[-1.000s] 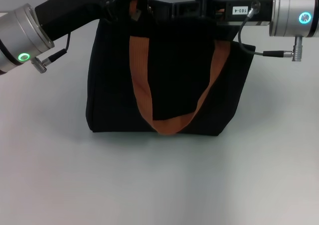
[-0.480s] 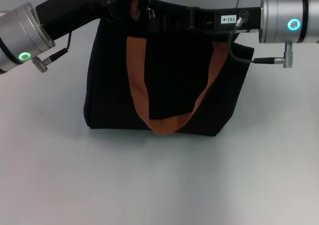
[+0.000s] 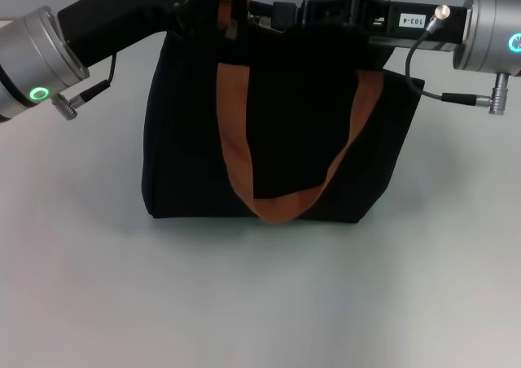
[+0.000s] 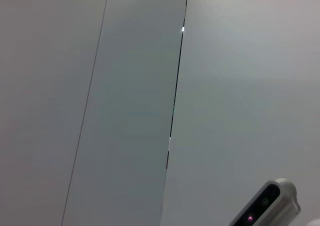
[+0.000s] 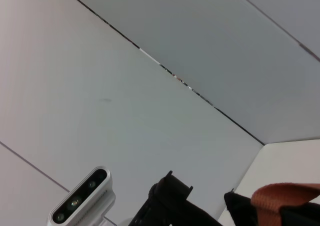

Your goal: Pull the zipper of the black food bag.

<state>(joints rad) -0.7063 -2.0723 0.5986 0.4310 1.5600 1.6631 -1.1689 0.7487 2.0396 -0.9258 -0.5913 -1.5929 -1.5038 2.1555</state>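
The black food bag stands upright on the white table, its front orange-brown strap hanging down in a loop. My left gripper reaches in from the upper left and sits at the bag's top left corner, by the rear strap. My right gripper reaches in from the right along the bag's top edge and ends close to the left gripper. The zipper pull is hidden between the two grippers. The right wrist view shows a piece of orange strap and a black gripper body.
The white table spreads in front of and beside the bag. A cable loops under the right arm. Both wrist views show grey wall panels and a small silver camera unit, also in the right wrist view.
The right arm slid left along the bag's top, then drew back right, farther than a second ago. The bag shifted slightly left and back. The left arm stayed put.
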